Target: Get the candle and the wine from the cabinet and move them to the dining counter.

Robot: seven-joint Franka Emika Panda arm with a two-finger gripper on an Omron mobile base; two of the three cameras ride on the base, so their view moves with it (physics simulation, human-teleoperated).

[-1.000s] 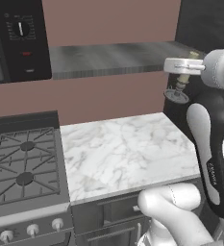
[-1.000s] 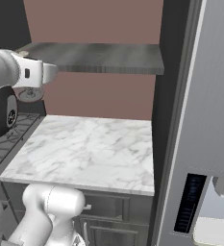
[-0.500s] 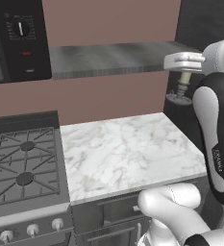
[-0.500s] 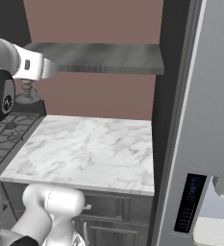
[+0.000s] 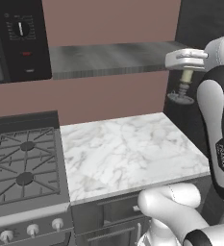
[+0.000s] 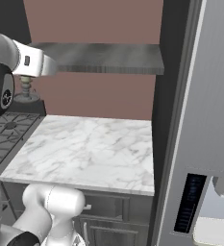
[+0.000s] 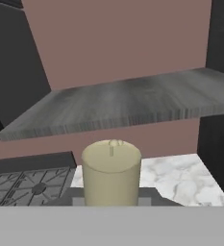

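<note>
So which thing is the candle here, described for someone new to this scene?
Find the grey shelf on the pink wall, then its right end, where the white arm reaches. The candle hangs there, shut in the gripper: a short cream stub on a grey round-based holder, off every surface.

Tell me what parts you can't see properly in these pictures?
- The tool's finger tips: in the left base view the white hand covers them where they meet the candle.
- The candle's top: in the right base view the arm hides it; just the holder shows below.
- The candle's holder: in the hand view the gripper's grey body and the candle hide it.
- The microwave: cut off by the left base view's edge.
</note>
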